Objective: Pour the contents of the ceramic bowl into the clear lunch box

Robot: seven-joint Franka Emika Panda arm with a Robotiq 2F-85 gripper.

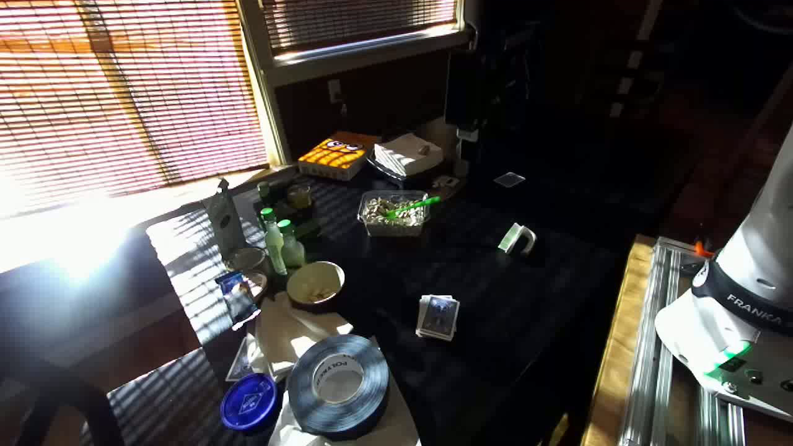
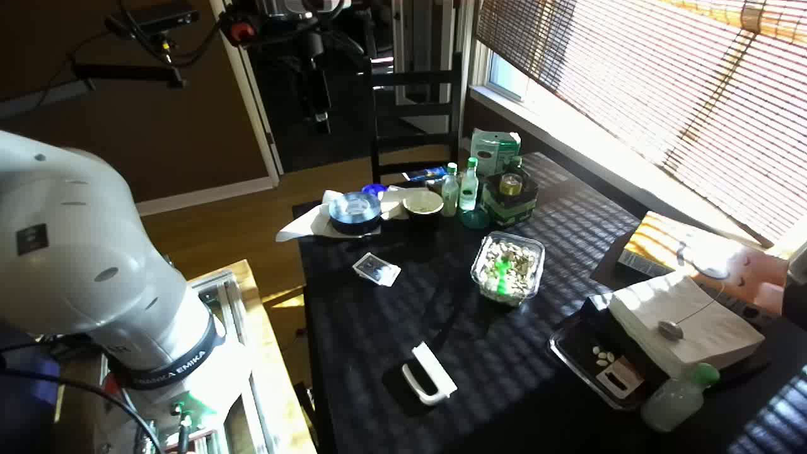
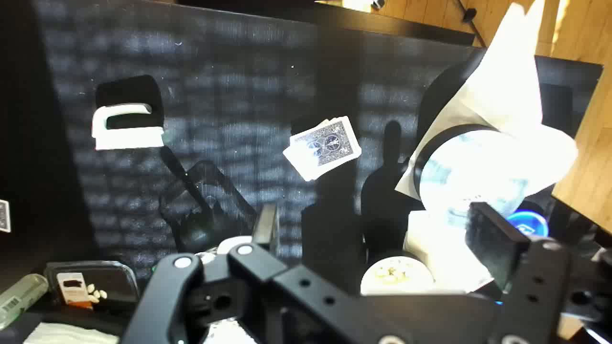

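Gripper (image 3: 377,231) looked matt. Below it: table (image 3: 258,105) appeared smooth, faintly glossy; ceramic bowl (image 1: 316,277), smooth; lunch box (image 1: 395,230) was clear, shiny plastic.

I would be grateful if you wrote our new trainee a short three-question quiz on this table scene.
1. True or false: the gripper is open.
2. What colour is the utensil in the clear lunch box? A: red; B: green; C: blue.
3. What shows inside the bowl?

Key:
1. True
2. B
3. Small pale pieces, too small to name for certain.
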